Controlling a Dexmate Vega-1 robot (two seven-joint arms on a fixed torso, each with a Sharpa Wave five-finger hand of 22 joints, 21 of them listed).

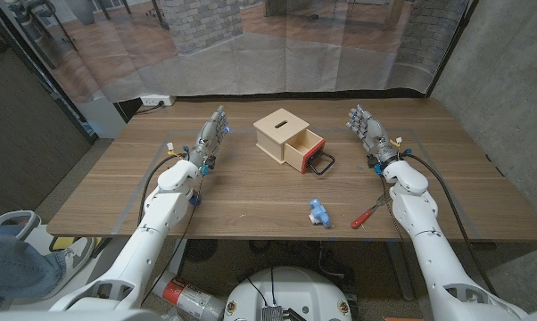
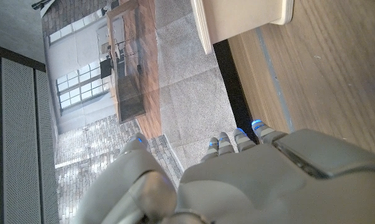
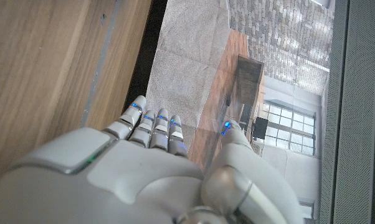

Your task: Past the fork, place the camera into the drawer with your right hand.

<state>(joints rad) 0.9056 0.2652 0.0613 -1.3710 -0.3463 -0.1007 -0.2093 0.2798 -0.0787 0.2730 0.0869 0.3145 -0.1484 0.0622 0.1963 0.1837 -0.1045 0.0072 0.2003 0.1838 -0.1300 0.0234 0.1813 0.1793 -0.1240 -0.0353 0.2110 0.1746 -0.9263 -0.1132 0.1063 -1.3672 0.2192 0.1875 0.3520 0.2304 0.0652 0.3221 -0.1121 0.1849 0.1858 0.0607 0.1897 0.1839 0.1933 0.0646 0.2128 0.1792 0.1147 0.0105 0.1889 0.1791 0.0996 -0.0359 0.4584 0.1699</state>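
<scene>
The head view looks down from above and behind both arms over the whole tabletop (image 1: pixel 251 192). Each wrist view sits close behind its own robot hand, left (image 2: pixel 250 180) and right (image 3: pixel 144 174), turned sideways, sharing the tabletop's far edge and the printed backdrop sheet beyond.

White-shelled arms with black cables end in grey hands, left hand (image 1: pixel 213 134) and right hand (image 1: pixel 367 127), with blue-lit fingertips (image 3: pixel 151 116).
</scene>
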